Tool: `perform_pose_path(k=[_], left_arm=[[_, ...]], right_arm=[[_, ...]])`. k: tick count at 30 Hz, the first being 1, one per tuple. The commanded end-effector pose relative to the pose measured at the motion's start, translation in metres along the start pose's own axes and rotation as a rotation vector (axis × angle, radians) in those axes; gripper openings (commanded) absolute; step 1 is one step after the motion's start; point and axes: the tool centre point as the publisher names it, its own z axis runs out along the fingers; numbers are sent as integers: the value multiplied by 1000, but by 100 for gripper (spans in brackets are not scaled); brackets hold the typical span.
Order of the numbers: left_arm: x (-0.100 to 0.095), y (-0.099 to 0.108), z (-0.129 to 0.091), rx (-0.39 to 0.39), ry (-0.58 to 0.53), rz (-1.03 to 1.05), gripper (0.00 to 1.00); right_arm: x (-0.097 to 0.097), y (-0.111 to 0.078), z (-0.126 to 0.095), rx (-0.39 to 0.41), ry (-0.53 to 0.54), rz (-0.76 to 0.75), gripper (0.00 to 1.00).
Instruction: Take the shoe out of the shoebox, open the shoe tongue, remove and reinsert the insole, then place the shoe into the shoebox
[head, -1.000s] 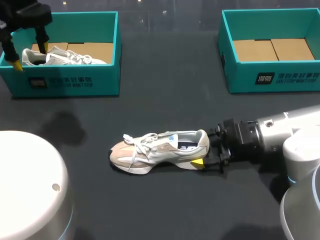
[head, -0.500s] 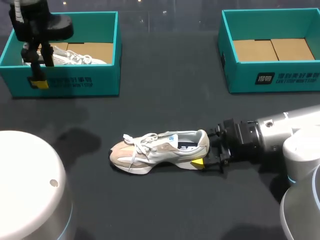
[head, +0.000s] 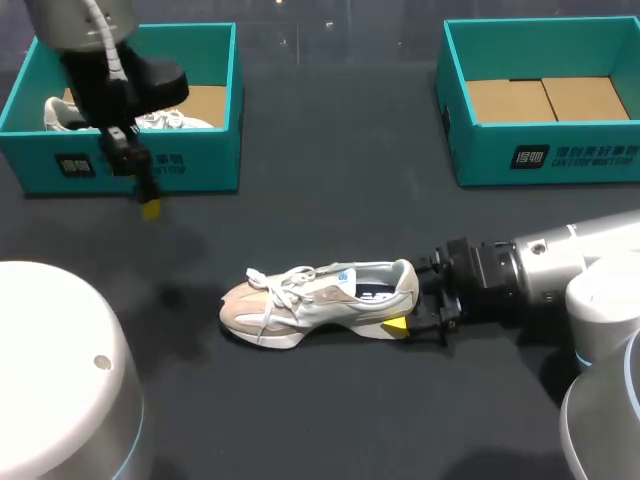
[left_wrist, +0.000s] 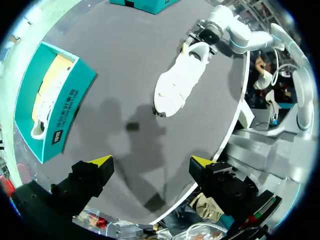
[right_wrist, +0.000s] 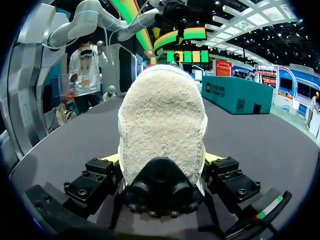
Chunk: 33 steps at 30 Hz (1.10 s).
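1. Lying upright on its sole near the middle of the dark table (head: 330, 200), the shoe (head: 320, 303) is outside both boxes, toe toward my left side and heel toward my right arm.
2. The left shoebox (head: 200, 165) stands at the far left corner and holds a second shoe (head: 70, 112). The right shoebox (head: 560, 150) stands at the far right and shows only its cardboard floor.
3. In the head view the right gripper's far finger is hidden behind the heel, and only one yellow tip shows at the sole. The left arm covers part of the second shoe.
4. The right gripper (head: 408, 297) is clamped on the shoe's heel. The right wrist view shows a finger pressed to each side of it.
5. The left gripper (left_wrist: 150, 162) hangs over bare table just in front of the left shoebox, fingers spread wide and grasping nothing.
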Motion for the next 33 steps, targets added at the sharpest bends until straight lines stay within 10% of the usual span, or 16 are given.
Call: perform_pose_path(k=[1,10,24,33], left_arm=[[28,-2,8,34,-86,-694,100],[28,-2,8,34,-86,-694,100],[106,-63,39,45,-28,-1092,100],[107,-70,38,55,-12,-1104,100]], right_arm=[[2,0,1,3,-1,0,0],[2,0,1,3,-1,0,0],[2,0,1,3,-1,0,0],[2,0,1,3,-1,0,0]])
